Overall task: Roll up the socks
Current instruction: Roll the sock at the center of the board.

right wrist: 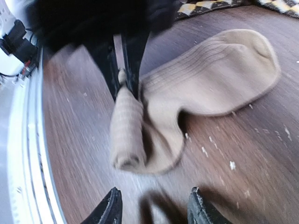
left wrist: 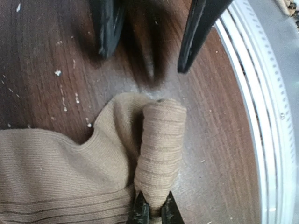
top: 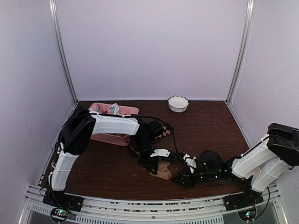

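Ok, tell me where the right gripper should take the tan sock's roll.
Grip the free end of the roll, coming in from the right gripper's side: that end points at its open jaws, while the left gripper pinches the other end.

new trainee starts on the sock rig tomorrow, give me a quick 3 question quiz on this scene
1. True or false: the left claw is shut on the rolled end of the tan sock.
2. The right claw is: A) gripping the sock B) open and empty C) shut and empty.
3. Fill in: the white bowl stands near the table's ___ edge, seen from the arms.

Key: 1 true; 2 B; 3 far.
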